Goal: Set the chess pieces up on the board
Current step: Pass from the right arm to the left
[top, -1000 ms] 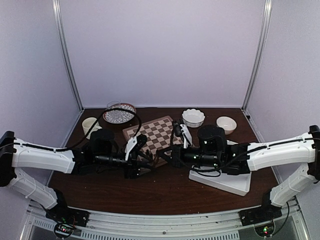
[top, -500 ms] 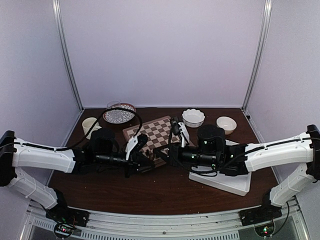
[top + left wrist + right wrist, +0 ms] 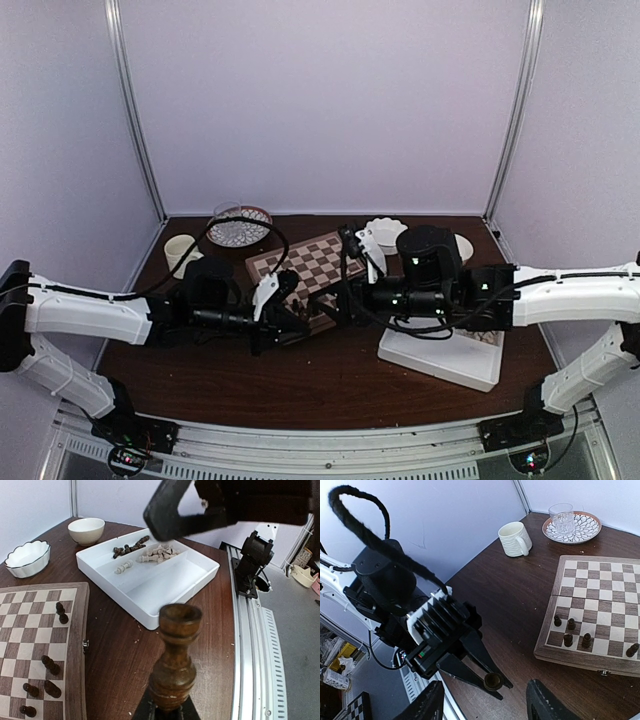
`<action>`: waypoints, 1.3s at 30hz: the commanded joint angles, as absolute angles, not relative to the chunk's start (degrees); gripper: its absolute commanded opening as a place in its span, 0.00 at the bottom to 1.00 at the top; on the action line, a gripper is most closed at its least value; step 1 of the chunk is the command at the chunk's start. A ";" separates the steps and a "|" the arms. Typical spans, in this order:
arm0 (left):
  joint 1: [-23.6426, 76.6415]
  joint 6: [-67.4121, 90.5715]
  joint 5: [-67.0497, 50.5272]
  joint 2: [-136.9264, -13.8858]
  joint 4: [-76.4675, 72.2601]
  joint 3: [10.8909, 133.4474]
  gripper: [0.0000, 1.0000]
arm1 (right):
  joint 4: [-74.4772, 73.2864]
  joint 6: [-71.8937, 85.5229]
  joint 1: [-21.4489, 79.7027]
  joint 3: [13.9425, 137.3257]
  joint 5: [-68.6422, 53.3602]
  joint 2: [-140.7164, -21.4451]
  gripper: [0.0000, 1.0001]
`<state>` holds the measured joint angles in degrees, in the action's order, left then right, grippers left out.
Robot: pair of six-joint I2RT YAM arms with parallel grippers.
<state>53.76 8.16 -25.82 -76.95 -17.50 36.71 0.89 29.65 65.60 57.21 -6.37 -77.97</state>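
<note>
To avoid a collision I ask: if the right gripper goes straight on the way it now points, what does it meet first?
Probably the dark brown turned wooden chess piece held in the left gripper, which faces the open right gripper. How far apart they are is unclear.

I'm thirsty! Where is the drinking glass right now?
In the top external view, the glass stands on the patterned plate at the far left of the table, just beyond the cream mug.

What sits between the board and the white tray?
Nothing: the left wrist view shows bare tabletop between the board and the white tray.
</note>
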 commanded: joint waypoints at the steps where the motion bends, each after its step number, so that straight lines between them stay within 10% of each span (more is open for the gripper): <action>1: 54.87 5.83 -25.05 -77.89 -17.14 39.06 0.00 | -9.65 25.31 65.91 60.46 -7.59 -76.41 0.57; 20: 56.32 5.27 -26.90 -79.84 -15.29 41.00 0.00 | -12.42 23.91 65.92 65.13 -9.07 -82.48 0.38; 29: 56.38 5.17 -25.90 -79.76 -14.86 41.14 0.00 | -13.18 23.95 65.92 65.41 -7.74 -82.21 0.12; 39: 54.91 10.33 -1.70 -74.34 -10.88 38.91 0.00 | -12.10 23.71 65.98 61.65 4.77 -77.37 0.07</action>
<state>56.23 6.94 -15.84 -79.02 -11.55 40.01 -12.64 24.14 65.69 62.52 -2.09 -79.94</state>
